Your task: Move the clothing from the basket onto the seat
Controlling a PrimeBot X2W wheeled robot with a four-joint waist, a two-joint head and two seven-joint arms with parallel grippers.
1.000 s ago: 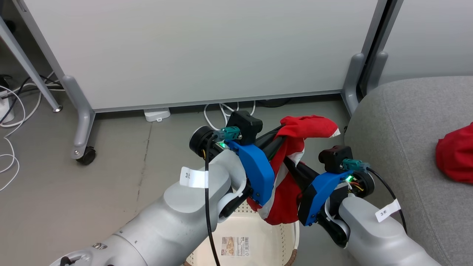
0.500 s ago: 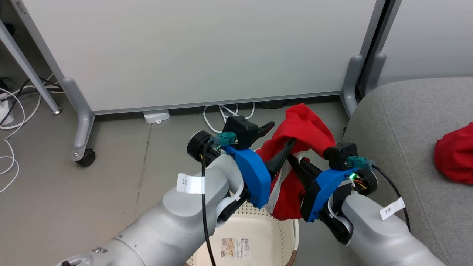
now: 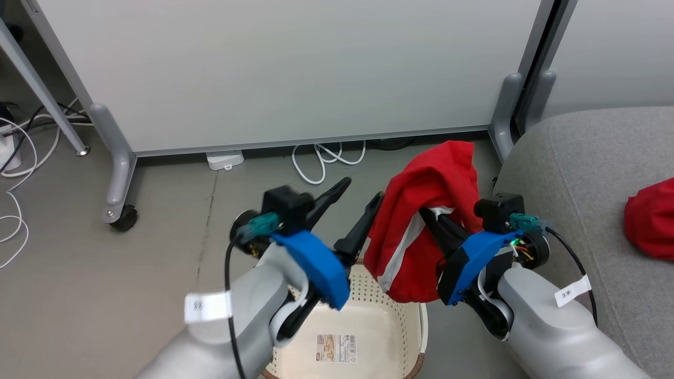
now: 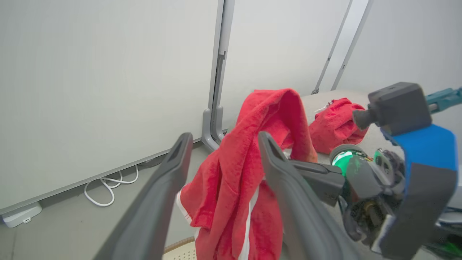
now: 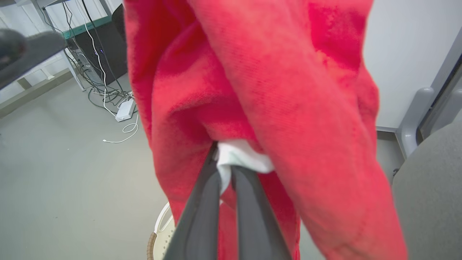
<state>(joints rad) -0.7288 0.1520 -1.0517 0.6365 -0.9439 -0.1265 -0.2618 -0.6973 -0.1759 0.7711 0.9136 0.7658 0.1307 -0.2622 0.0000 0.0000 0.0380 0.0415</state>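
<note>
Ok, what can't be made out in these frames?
Right claw fingertips: right wrist view, buried in the held garment.
Second garment on the sofa: head view, cut by the right edge.
Basket near side: head view, cut by the bottom edge, left forearm across it.
Basket label: too small to read.

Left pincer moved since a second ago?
Yes. The left pincer has pulled left in the head view, off the garment, toward the caster, and now stands open.

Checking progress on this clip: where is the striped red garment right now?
In the head view, the striped red garment hangs right of centre from the shut right claw, over the basket rim and just left of the grey sofa.
</note>
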